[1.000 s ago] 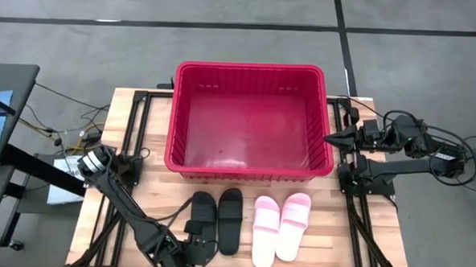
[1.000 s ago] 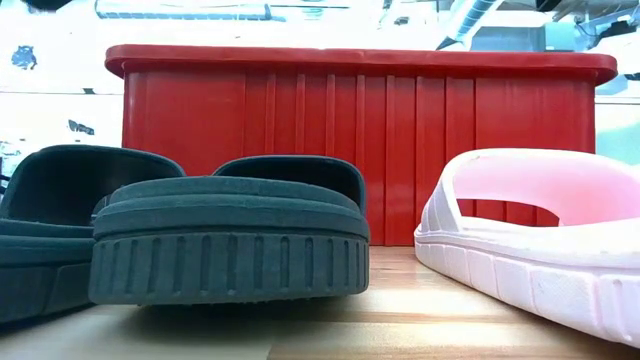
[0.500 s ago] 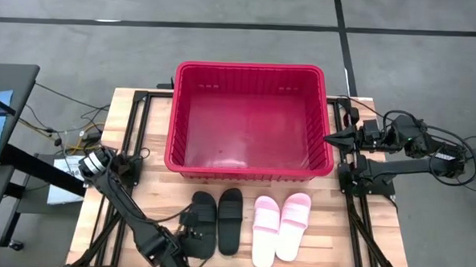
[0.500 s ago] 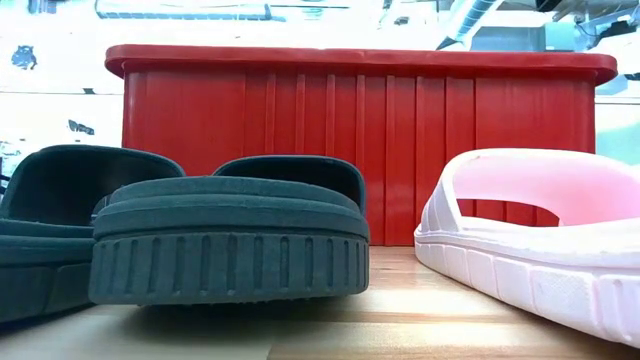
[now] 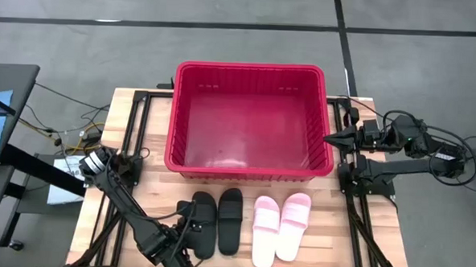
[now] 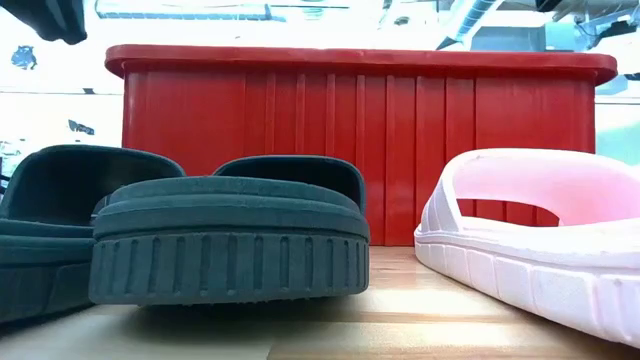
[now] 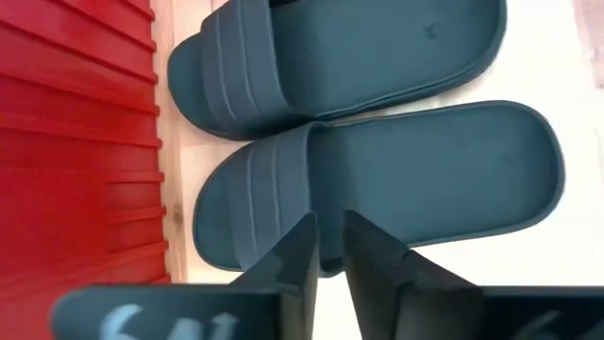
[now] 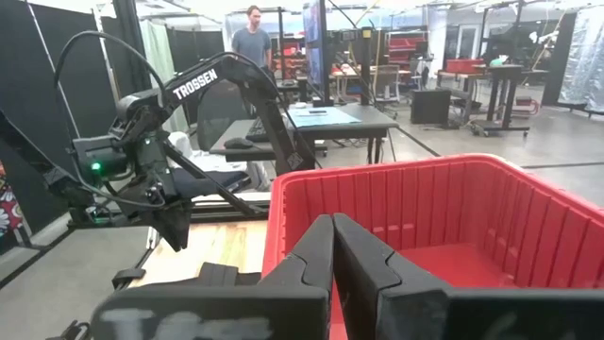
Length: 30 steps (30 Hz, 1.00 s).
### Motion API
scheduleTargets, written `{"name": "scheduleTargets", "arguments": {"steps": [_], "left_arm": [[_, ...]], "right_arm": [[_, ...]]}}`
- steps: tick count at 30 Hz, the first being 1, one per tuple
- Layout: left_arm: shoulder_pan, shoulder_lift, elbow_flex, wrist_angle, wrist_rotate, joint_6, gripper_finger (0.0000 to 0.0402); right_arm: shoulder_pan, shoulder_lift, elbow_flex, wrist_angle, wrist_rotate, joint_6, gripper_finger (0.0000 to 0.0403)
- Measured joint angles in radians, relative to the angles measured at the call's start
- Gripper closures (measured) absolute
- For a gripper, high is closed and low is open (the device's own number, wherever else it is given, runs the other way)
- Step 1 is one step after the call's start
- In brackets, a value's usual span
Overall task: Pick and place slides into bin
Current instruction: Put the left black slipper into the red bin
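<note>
Two black slides [image 5: 203, 223] [image 5: 229, 220] and two pale pink slides [image 5: 266, 230] [image 5: 293, 224] lie soles down on the wooden table, side by side, just near of the red bin [image 5: 253, 68]. My left gripper [image 5: 190, 226] hovers over the outer edge of the left black slide [image 7: 377, 179], its fingers a narrow gap apart [image 7: 328, 227]. In the low view only its dark tip [image 6: 50, 15] shows, high above the slides. My right gripper [image 5: 328, 139] is shut and empty beside the bin's right rim [image 8: 396, 175].
The bin takes up the table's far half, and its near wall [image 6: 360, 140] stands right behind the slides. Black rails [image 5: 355, 227] run along both table sides. A person [image 8: 250, 33] stands in the room beyond the table.
My left gripper has moved from the table's near edge toward its far and left edges, coming over the left black slide. The slides and my right arm have kept still.
</note>
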Motion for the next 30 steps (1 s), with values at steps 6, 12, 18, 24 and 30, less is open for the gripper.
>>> {"name": "scheduleTargets", "arguments": {"steps": [6, 12, 18, 24, 30], "left_arm": [[0.022, 0.002, 0.000, 0.003, 0.002, -0.018, 0.0297], [0.038, 0.003, 0.000, 0.038, 0.027, -0.022, 0.0266], [0.039, 0.027, -0.001, 0.046, 0.086, -0.028, 0.0260], [0.043, 0.067, -0.001, 0.045, 0.072, -0.059, 0.0260], [0.054, 0.079, -0.001, 0.005, 0.054, -0.102, 0.0260]], "right_arm": [[0.000, 0.000, 0.000, 0.000, 0.000, 0.000, 0.0403], [0.000, 0.000, 0.000, 0.000, 0.000, 0.000, 0.0403], [0.000, 0.000, 0.000, 0.000, 0.000, 0.000, 0.0403], [0.000, 0.000, 0.000, 0.000, 0.000, 0.000, 0.0403], [0.000, 0.000, 0.000, -0.001, 0.000, 0.000, 0.0403]]}}
